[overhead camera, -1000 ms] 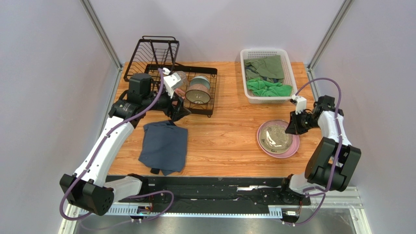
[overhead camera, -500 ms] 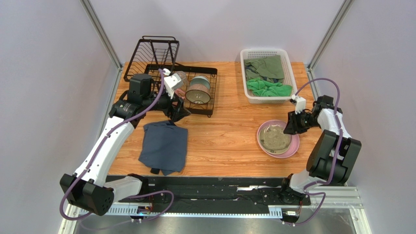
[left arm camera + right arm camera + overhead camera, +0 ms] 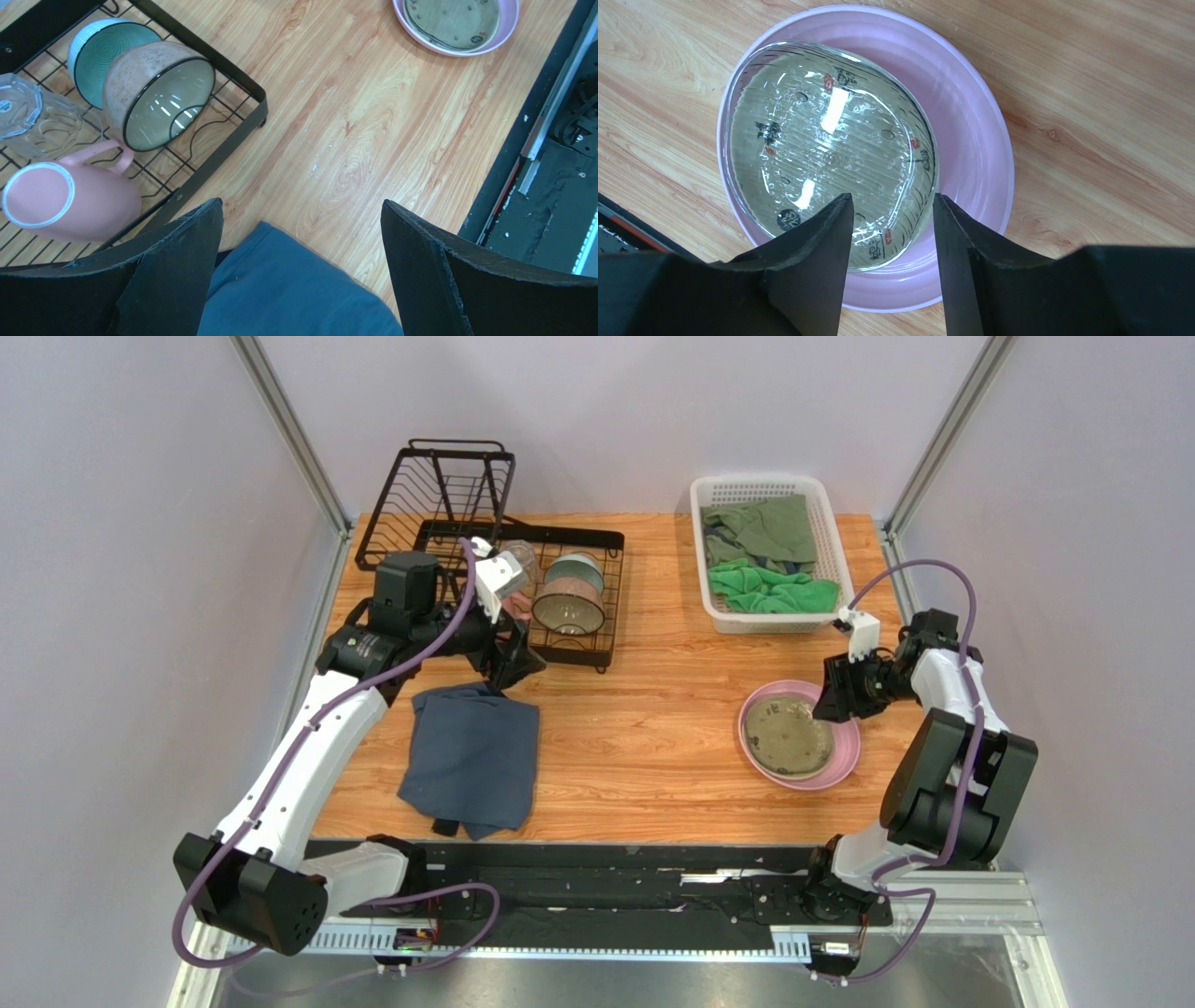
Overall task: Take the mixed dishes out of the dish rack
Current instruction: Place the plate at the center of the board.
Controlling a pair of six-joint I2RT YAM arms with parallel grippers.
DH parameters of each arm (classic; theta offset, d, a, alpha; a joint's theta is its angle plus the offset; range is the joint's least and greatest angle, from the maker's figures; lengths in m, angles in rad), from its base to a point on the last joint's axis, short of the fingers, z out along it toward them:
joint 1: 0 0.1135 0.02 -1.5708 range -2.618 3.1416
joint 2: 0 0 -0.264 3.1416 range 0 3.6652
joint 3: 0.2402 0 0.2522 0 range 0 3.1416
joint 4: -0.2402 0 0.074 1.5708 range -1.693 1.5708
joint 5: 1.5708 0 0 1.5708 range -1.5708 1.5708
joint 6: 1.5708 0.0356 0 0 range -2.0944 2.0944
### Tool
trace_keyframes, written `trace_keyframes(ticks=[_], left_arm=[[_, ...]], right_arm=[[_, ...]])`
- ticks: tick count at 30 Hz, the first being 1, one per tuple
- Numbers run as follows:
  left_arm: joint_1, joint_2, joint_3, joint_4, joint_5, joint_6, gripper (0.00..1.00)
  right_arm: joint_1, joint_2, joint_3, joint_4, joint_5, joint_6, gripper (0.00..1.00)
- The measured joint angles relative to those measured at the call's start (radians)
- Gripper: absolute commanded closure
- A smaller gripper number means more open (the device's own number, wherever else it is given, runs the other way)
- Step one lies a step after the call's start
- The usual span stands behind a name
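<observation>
The black wire dish rack point(image 3: 589, 543) stands at the back left. On its lower tray point(image 3: 231, 140) lie a dark-rimmed bowl point(image 3: 168, 94) on its side, a teal bowl point(image 3: 105, 52) behind it, a clear glass point(image 3: 35, 115) and a pink mug point(image 3: 70, 199). My left gripper point(image 3: 300, 206) is open and empty, just in front of the rack's near corner point(image 3: 512, 661). The cream plate point(image 3: 822, 140) lies flat in the large pink plate point(image 3: 969, 140) on the table at the right point(image 3: 800, 735). My right gripper point(image 3: 891, 199) is open, its fingers astride the cream plate's near rim.
A folded blue-grey cloth point(image 3: 473, 756) lies on the table below my left gripper. A white plastic basket point(image 3: 821, 532) of green cloths stands at the back right. The table's front edge runs just below the pink plate.
The cream plate has gone from tilted to lying flat in the pink plate, and my right gripper has shifted slightly left. The left arm has barely moved.
</observation>
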Motion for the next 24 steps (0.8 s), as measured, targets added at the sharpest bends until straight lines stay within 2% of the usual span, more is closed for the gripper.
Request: trace_keyframes(ticks=[6,12,19,24], left_arm=[[0.000,0.000,0.000,0.001,-0.046,0.002,0.08],[0.000,-0.013,0.006,-0.001,-0.139,0.036,0.04],[-0.001,-0.011,0.125,-0.011,-0.324,0.189,0.01],[-0.001,0.010,0.217,-0.013,-0.418,0.314,0.01]], right_arm=[[0.000,-0.020,-0.016,0.004,0.012,0.010,0.44],[0.000,-0.119,-0.019,0.003,0.013,0.027,0.27],[0.005,-0.292,-0.006,-0.027,-0.032,0.044,0.09],[0.041,-0.369,0.014,-0.049,-0.060,0.061,0.01]])
